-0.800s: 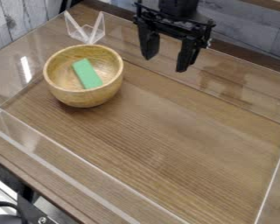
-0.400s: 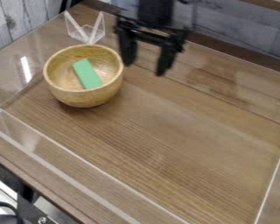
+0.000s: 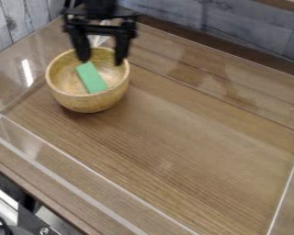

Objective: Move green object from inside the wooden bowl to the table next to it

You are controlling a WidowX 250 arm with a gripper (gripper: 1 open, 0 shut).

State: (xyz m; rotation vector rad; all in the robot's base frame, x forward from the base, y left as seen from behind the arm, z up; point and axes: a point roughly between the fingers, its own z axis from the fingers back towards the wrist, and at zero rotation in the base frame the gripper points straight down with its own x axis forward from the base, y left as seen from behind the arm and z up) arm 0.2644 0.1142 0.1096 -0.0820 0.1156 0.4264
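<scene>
1. Gripper [image 3: 99, 42] released, its two fingers spread wide with nothing between them. It is also the biggest change: it has swung across from the middle of the far side to the bowl, and its outline is smeared with motion. For the task, that looks like the approach to a grasp, with the pick not yet made.

2. Table [image 3: 198, 138]: the wide brown stretch to the right of the bowl and nearer the camera has no arm over it now. It seems a suitable place to set the block down, so the later carry should be short.

3. Bowl [image 3: 98, 104]: it sits upright where it was, towards the left side. The fingers now show at its far rim; whether they touch it, I cannot tell. Coming down from here could knock the rim and drag the bowl, so the gripper probably needs to come a little nearer the camera before it lowers.

4. Block [image 3: 89, 79]: still inside the bowl, lying lengthwise from the far side towards the near one, and ungrasped. Closing across its narrow width, from either long side, looks the surest hold, then a lift above the rim.
</scene>
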